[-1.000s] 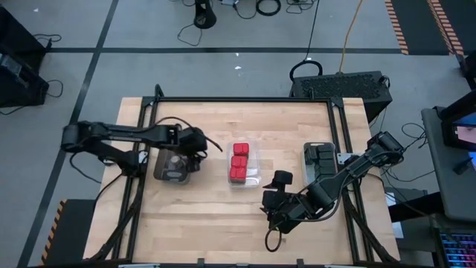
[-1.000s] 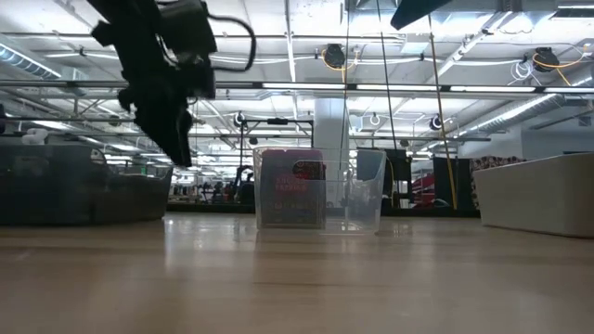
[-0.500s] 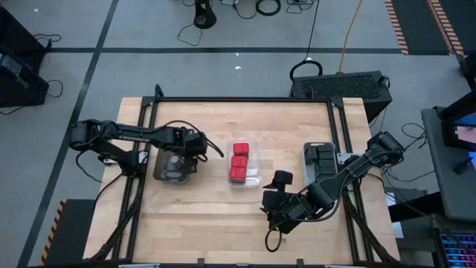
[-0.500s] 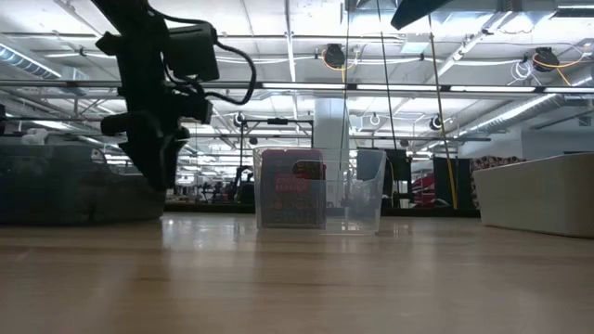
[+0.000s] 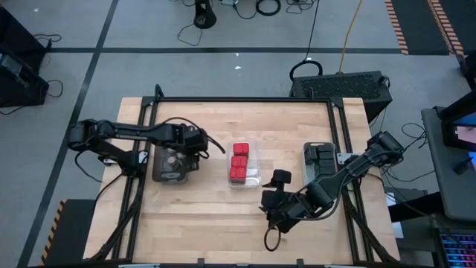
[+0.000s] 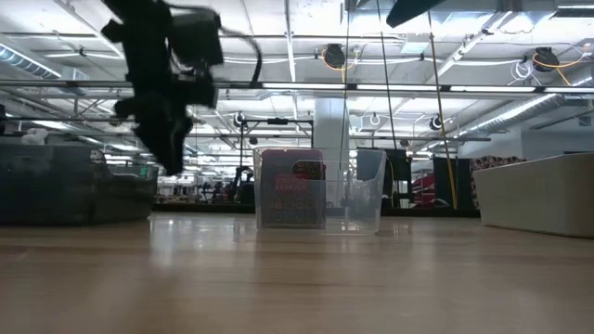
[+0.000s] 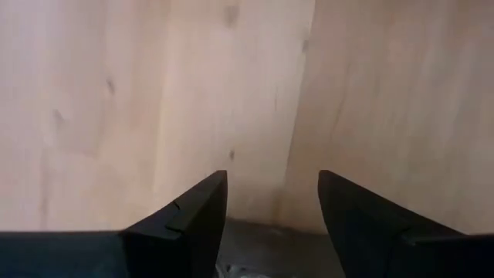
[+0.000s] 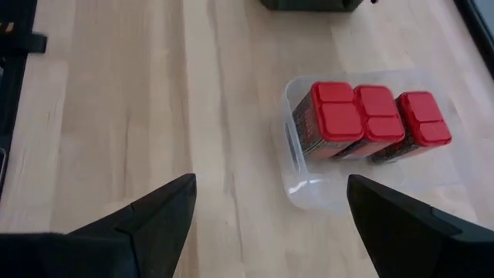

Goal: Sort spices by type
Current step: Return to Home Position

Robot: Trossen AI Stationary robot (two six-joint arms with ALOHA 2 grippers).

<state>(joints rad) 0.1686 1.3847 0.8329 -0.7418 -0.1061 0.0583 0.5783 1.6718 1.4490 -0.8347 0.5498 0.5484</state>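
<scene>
Three bright red boxes [image 5: 239,161] stand in a row in a clear tray [image 5: 251,179] at mid-table; they also show in the right wrist view [image 8: 363,120]. Black boxes [image 5: 322,155] fill a tray at the right. A grey tray [image 5: 159,167] at the left holds a round brownish jar [image 5: 174,159]. My left gripper [image 5: 186,152] hangs just right of that tray, pointing steeply down, open, with only bare wood between its fingers [image 7: 270,193]. My right gripper [image 5: 277,179] waits open above the table, on the near right of the clear tray [image 8: 270,201].
The low view shows the clear tray [image 6: 362,195] in the middle, the grey tray [image 6: 74,190] at the left and a pale tray [image 6: 538,195] at the right. Bare wood [image 5: 216,216] lies along the table's near side. A black frame [image 5: 245,99] borders the table.
My left gripper has sunk a little beside the grey tray and tipped more steeply downward. The right arm and all the boxes have kept still.
</scene>
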